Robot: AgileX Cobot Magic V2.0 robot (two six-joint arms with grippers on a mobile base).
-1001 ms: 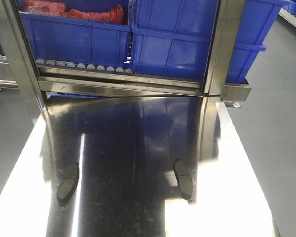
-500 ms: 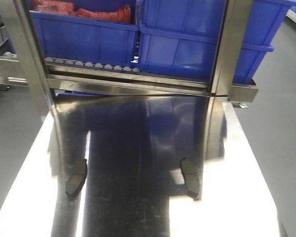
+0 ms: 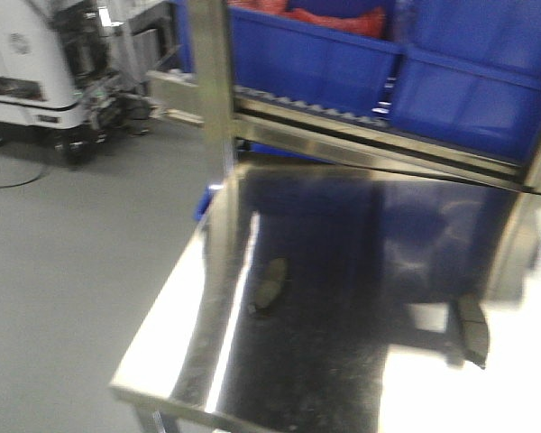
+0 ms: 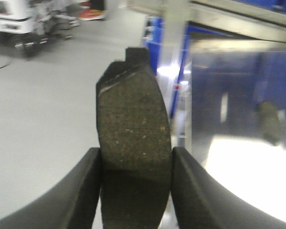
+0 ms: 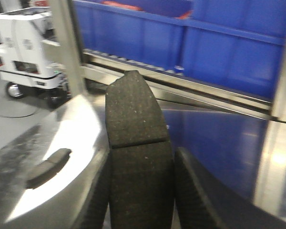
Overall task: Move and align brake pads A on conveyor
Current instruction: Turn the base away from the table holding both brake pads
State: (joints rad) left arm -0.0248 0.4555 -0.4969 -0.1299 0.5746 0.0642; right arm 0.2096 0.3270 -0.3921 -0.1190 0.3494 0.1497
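Blue bin (image 3: 316,68) — red contents (image 3: 338,20) inside

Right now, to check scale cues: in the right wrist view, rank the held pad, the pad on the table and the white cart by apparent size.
1. held pad
2. white cart
3. loose pad
Nearness inflates the held pad; both pads may match.

left gripper (image 4: 136,160): bottom centre of frame, both fingers (image 4: 81,191) pressed on the edges of a brake pad (image 4: 133,114), pad upright. right gripper (image 5: 140,167): bottom centre, ribbed fingers (image 5: 195,191) clamped on a second brake pad (image 5: 133,109), also upright.
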